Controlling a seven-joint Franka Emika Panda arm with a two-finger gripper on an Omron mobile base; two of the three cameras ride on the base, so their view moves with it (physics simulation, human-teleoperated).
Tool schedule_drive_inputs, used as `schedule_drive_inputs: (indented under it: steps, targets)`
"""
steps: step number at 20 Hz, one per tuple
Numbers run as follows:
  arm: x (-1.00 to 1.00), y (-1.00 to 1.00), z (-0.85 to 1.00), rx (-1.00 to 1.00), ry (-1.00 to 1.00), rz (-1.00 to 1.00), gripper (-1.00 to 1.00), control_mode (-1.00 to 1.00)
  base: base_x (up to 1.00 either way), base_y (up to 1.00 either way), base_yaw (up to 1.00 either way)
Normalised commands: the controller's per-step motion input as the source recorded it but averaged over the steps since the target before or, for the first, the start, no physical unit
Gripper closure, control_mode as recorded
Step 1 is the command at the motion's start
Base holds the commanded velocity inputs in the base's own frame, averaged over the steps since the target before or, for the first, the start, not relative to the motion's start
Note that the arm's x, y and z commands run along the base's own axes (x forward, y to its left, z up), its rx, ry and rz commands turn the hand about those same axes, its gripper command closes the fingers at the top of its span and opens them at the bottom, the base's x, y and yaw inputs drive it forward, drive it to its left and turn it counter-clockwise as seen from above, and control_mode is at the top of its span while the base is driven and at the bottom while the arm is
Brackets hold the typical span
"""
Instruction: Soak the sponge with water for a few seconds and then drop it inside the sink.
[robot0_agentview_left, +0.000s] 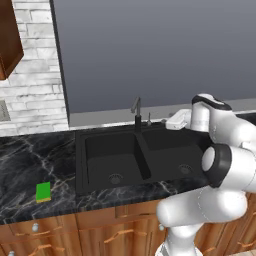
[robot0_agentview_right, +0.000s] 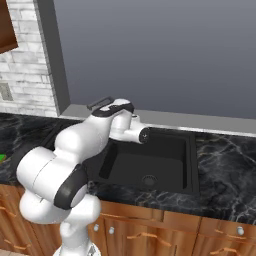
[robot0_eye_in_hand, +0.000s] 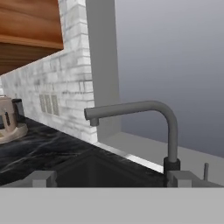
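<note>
Two basins in the sink (robot0_agentview_left: 106, 150), black, divider down the middle, faucet (robot0_agentview_left: 136, 114) at 12 o'clock of the divider. No water running that I can see; spout looks dry in the hand view. Sponge (robot0_agentview_left: 43, 192) lies flat on the dark marble counter (robot0_agentview_left: 35, 160), green side up, at roughly 8 o'clock from the left basin, well apart from the sink rim and near the counter's front edge.

Arm is folded over the right basin w/ the wrist near the back rim, at abt 3 o'clock of the faucet in the left base view. Gripper (robot0_eye_in_hand: 109, 178) points at the faucet (robot0_eye_in_hand: 144, 118), not at the sponge: hand cam looks along the spout toward the brick wall (robot0_eye_in_hand: 65, 78), an appliance (robot0_eye_in_hand: 9, 120) off at 9 o'clock. Finger tips sit wide apart at the bottom of that view, nothing btwn them, so jaws are spread and empty.

Judgement: the aim suggests the faucet gets dealt w/ first, prob. turning water on, before fetching the sponge. Sponge pickup and soak not yet done. Reaching it later means a long swing to the far left; risk is clipping the faucet on the way.
</note>
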Motion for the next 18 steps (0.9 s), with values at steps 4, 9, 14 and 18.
schedule_drive_inputs:
  steps: [4,9,14,18]
  targets:
    - [0.11,0.0,-0.05,0.0,0.0,0.0,-1.0,-1.0,0.0,0.0,0.0]
    - [0.08,0.0,-0.03,0.0,0.0,0.0,-1.0,-1.0,0.0,0.0,0.0]
    - [0.03,0.0,-0.08,0.0,0.0,0.0,-1.0,-1.0,0.0,0.0,0.0]
    - [0.0,0.0,-0.05,0.0,0.0,0.0,-1.0,-1.0,0.0,0.0,0.0]
